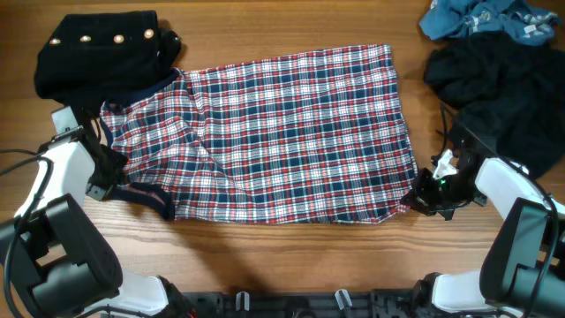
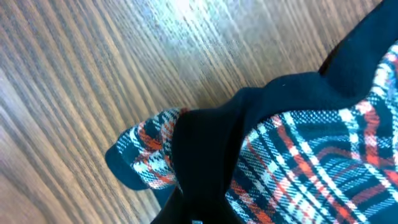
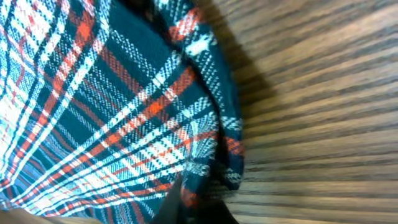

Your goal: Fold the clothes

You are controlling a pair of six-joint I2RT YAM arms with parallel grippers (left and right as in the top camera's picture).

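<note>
The plaid garment [image 1: 291, 132] lies spread flat across the middle of the table [image 1: 265, 265], with a gripper at each end. The left gripper [image 1: 108, 172] sits at the rumpled left edge, just where a navy band [image 1: 146, 196] curls out from under the plaid. The right gripper [image 1: 425, 196] is on the lower right corner.

In the right wrist view, the hem of the plaid garment [image 3: 93, 112] gathers down into the dark fingers [image 3: 193, 208] at the bottom of the frame, so they are pinching that corner. In the left wrist view, the navy band [image 2: 205, 149] runs along the plaid's edge and down into the fingers. That gripper is clamped shut on it.

As for room, bare wood runs along the whole near edge below the garment. There is also a strip of open table above it in the middle. The corners are tighter: the black studded garment [image 1: 97, 53] touches the plaid's upper left corner. The black garment [image 1: 503, 88] is heaped just beyond the right arm, and the blue garment [image 1: 485, 19] is bunched behind it at the far edge.

The cloth itself is a red, navy and white check. It is smooth over most of its width and creased and folded over toward the left.
</note>
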